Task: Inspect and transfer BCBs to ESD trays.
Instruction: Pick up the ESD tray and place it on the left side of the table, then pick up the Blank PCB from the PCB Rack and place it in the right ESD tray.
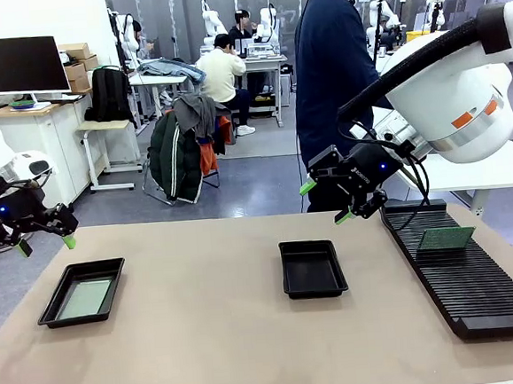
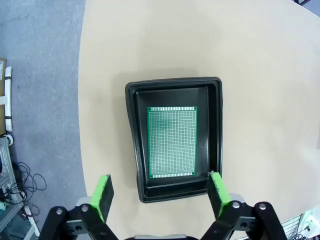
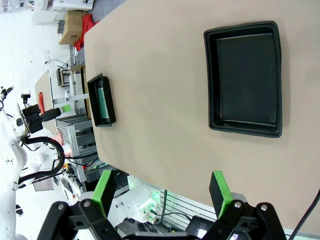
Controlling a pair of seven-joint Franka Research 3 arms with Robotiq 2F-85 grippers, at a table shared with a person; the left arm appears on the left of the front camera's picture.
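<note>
A green BCB (image 1: 84,299) lies flat inside the left ESD tray (image 1: 54,307). In the left wrist view the same BCB (image 2: 172,142) sits in its black tray (image 2: 133,150), below my open left gripper (image 2: 160,186). That left gripper (image 1: 46,245) hovers above and behind the tray, holding nothing. The middle ESD tray (image 1: 288,278) is bare inside, as the right wrist view shows of this tray (image 3: 210,75). My right gripper (image 1: 325,202) hangs open and empty above the table behind it, its own view putting the gripper (image 3: 162,187) well off the tray. Another BCB (image 1: 445,238) rests on the ribbed rack.
The long black slotted rack (image 1: 478,290) runs along the table's right side. A person in a dark blue top (image 1: 331,70) stands at the far edge behind my right gripper. Bare tan tabletop (image 1: 206,338) stretches between the trays and to the front.
</note>
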